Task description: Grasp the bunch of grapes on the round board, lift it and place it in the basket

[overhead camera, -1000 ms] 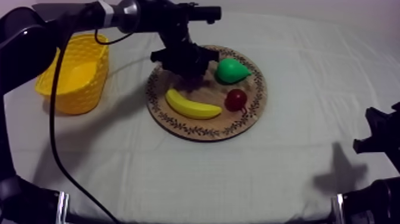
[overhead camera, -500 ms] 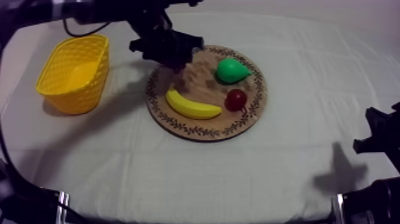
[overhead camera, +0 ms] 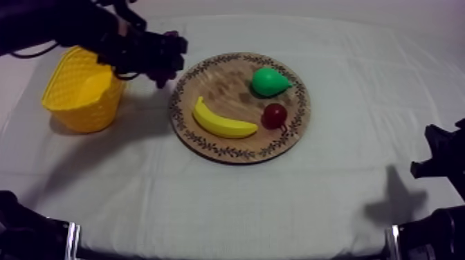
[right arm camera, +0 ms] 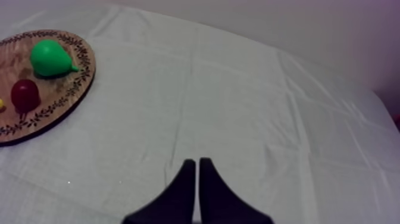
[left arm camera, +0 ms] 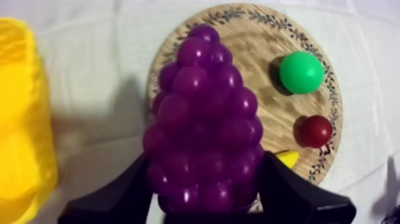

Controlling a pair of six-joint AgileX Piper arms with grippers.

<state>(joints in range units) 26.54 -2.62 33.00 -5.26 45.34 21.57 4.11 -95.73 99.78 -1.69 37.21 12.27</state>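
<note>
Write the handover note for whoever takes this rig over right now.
Left gripper: shut on the bunch of grapes, held between the wooden board and the yellow basket, close to the basket's rim.
Right gripper: shut on nothing, well above the cloth at the right side.
Banana, pear and small red fruit lie on the board.
Done: grapes are off the board.
Left: carry them over the basket and let go.
</note>
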